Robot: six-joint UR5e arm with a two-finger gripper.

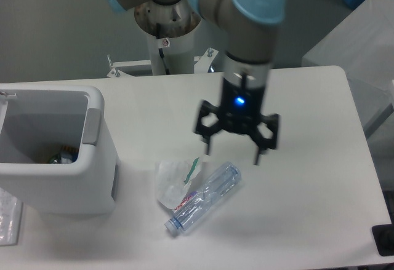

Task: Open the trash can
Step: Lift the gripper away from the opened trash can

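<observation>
Currently, operator, your stock on the white table (308, 98) reads as follows.

Item one: the trash can (92, 184), a white boxy bin at the left edge of the table. Its top stands open and you look straight down into the grey interior. A grey rectangular tab (92, 125) sits on the inner right rim. Something small and dark lies at the bottom of the bin; the view is too dim there to name it.

Item two: the gripper (234, 153), black, with a blue light lit on its body. Your two fingers are spread wide with nothing between them. It hangs above the table to the right of the bin, well apart from it, and high above the bottle's far end.

Item three: a clear plastic bottle (206, 196) lying on its side on the table, cap end toward the near edge, with a red and blue label.

Item four: a crumpled clear wrapper (169, 181) with a green strip, touching the bottle's left side, between the bottle and the bin.
</observation>
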